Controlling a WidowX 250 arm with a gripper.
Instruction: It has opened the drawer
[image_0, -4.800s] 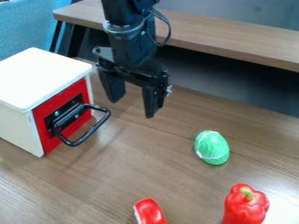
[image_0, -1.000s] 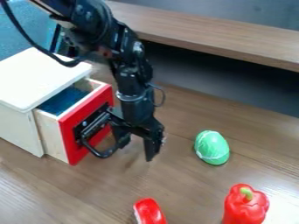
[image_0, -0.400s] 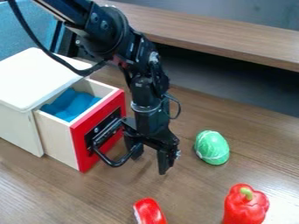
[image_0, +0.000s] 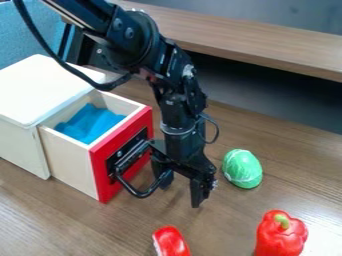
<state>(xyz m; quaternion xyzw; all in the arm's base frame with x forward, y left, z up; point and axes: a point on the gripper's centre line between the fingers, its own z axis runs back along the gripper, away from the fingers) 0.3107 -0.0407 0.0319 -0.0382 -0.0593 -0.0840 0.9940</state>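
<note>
The gripper (image_0: 182, 192) hangs low over the table at the drawer's front, its fingers apart and open. One finger is inside the loop of the black handle (image_0: 141, 193), and the other stands outside it, to the right. The drawer (image_0: 100, 172), with its red front, is pulled well out of the white box (image_0: 44, 87). A blue cloth-like thing (image_0: 90, 123) lies inside the drawer.
A green egg-shaped object (image_0: 242, 169) lies right of the gripper. A red pepper (image_0: 281, 234) stands at the lower right, and another red object (image_0: 171, 242) lies at the bottom edge. A wooden ledge (image_0: 267, 45) runs behind the table.
The box was closed at first. Its drawer has slid out toward the lower right, and my gripper has moved the same way with one finger in the handle. The blue contents have come into view.
</note>
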